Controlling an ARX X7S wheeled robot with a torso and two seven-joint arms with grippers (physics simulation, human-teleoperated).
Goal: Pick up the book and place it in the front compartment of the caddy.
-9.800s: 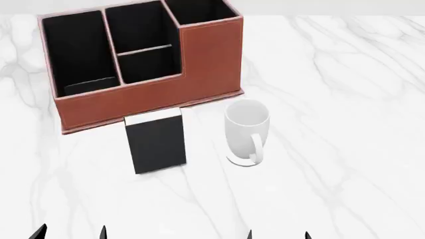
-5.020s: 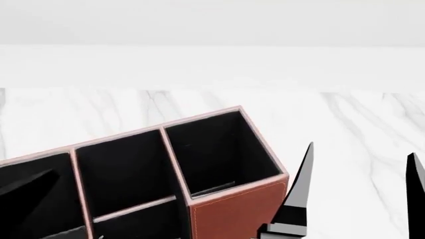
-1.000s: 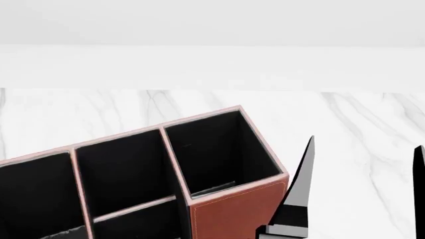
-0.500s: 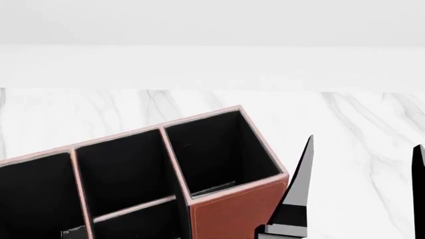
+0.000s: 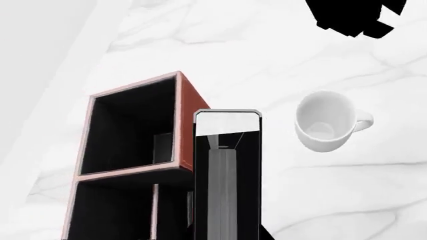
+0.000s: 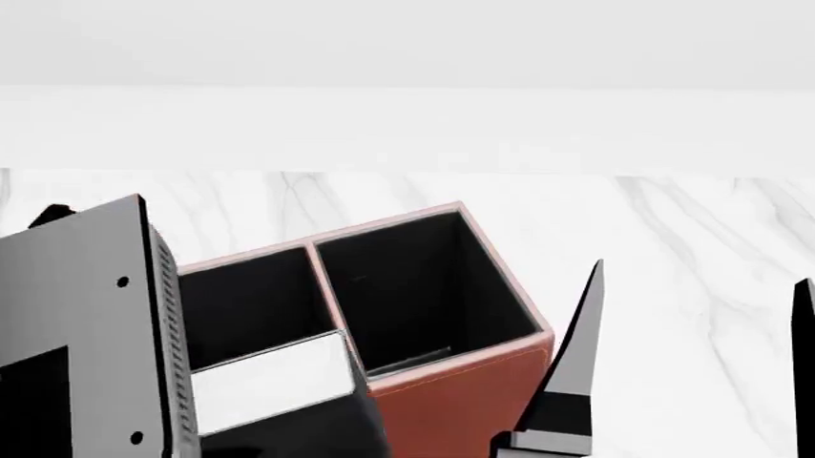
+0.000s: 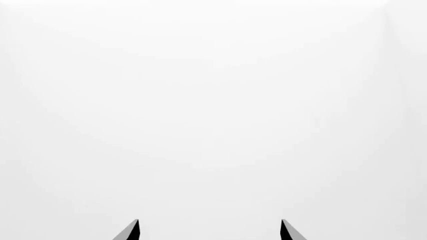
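A: Status, left side first. The left gripper (image 6: 90,363) fills the head view's left edge; its fingertips are not visible in either view. In the left wrist view the book (image 5: 225,170) stands straight out from the camera, white strip at the far end, so I judge it clamped, though no jaw contact shows.

B: Book position?

A: Lifted off the table (image 6: 688,239), over the caddy (image 6: 446,382). In the head view the book's white strip (image 6: 271,380) sits near the low divider. Whether it is lined up with the front compartment or beside the wall, I cannot tell.

B: So pick-up done, placement not.

A: My reading, yes. Left to do: align with the front compartment, lower, let go.

B: Anything else?

A: The mug (image 5: 327,127) lies on the table, apart from the caddy. The right gripper (image 6: 694,363) hovers right of the caddy, fingers spread wide, holding nothing; the right wrist view shows only blank white ahead.
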